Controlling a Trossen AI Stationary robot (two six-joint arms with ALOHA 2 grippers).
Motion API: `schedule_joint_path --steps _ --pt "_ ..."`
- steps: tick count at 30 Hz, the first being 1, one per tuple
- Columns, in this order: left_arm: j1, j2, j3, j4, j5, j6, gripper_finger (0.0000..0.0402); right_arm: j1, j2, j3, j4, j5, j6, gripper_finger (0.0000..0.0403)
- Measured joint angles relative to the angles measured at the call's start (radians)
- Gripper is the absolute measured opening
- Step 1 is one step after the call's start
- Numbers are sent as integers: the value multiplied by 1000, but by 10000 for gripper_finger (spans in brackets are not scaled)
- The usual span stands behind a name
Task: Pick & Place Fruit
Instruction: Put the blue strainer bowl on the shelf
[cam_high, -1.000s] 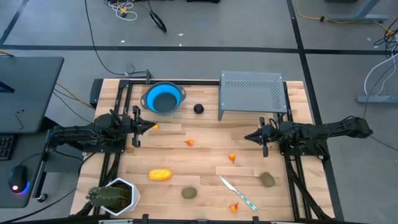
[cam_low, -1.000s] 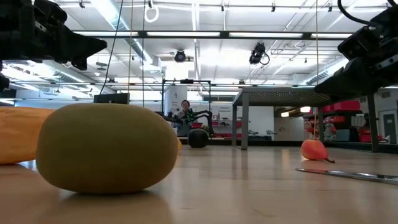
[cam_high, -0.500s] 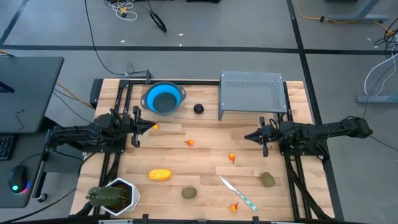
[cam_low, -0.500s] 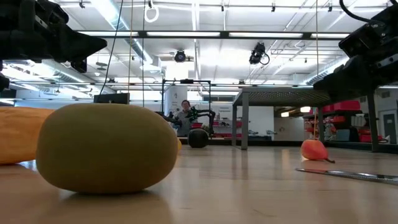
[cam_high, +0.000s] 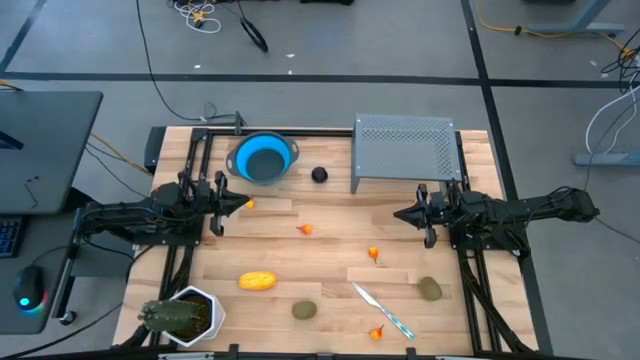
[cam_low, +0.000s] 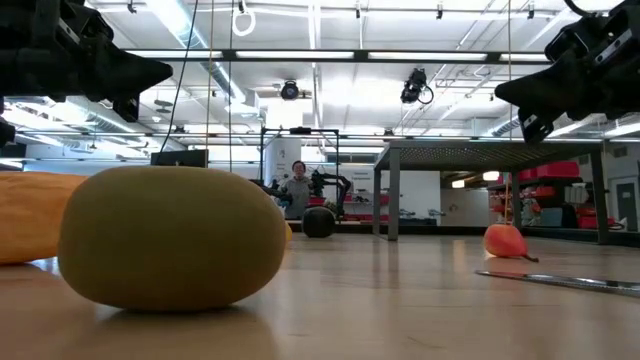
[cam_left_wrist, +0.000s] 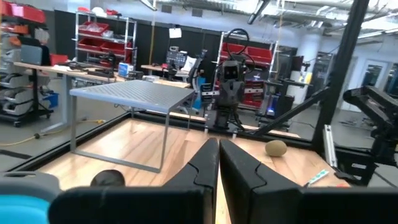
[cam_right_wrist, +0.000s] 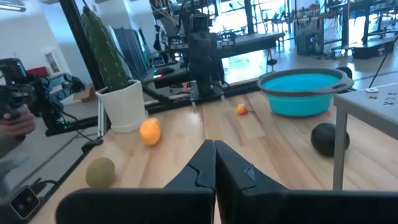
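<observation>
The fruit lies scattered on the wooden table (cam_high: 330, 205). It comprises a yellow oblong piece (cam_high: 256, 281), two olive-brown pieces (cam_high: 304, 310) (cam_high: 430, 289), a black ball (cam_high: 319, 174) and small orange-red bits (cam_high: 305, 229) (cam_high: 373, 253) (cam_high: 377, 333). My left gripper (cam_high: 243, 203) hangs shut above the table's left side, with one more orange bit (cam_right_wrist: 241, 110) on the table close to its tip. Shut as well, my right gripper (cam_high: 398, 215) hovers over the table's right side. Each points level toward the table's middle and holds nothing.
A blue bowl (cam_high: 263, 158) and a grey perforated stand (cam_high: 404, 148) sit at the far edge. A light-blue-handled knife (cam_high: 383, 311) lies near the front, and a spiky plant in a white pot (cam_high: 180, 315) stands at the front left. A person (cam_low: 296, 185) sits far behind the table.
My right gripper has tipped upward and risen a little, staying shut. The fruit has not moved.
</observation>
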Motion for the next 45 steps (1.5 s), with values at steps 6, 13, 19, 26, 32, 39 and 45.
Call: schedule_joint_path --steps 6,13,19,26,32,39,45 --pt "0 0 0 -42 -60 56 21 0 1 0 15 0 8 0" --pt "0 0 3 -56 -54 55 21 -1 0 0 167 135 -163 0" --pt "0 103 97 -98 -60 73 21 -1 15 0 480 304 -316 0" --pt "0 432 224 -102 -103 104 28 -1 120 58 506 361 -360 0" --pt "9 747 379 -164 -158 127 93 -1 279 190 455 410 -454 0" --pt "77 983 578 -436 -241 103 174 0 427 276 422 548 -556 6" --pt "170 1095 652 -486 -130 112 197 0 453 276 489 532 -584 34"
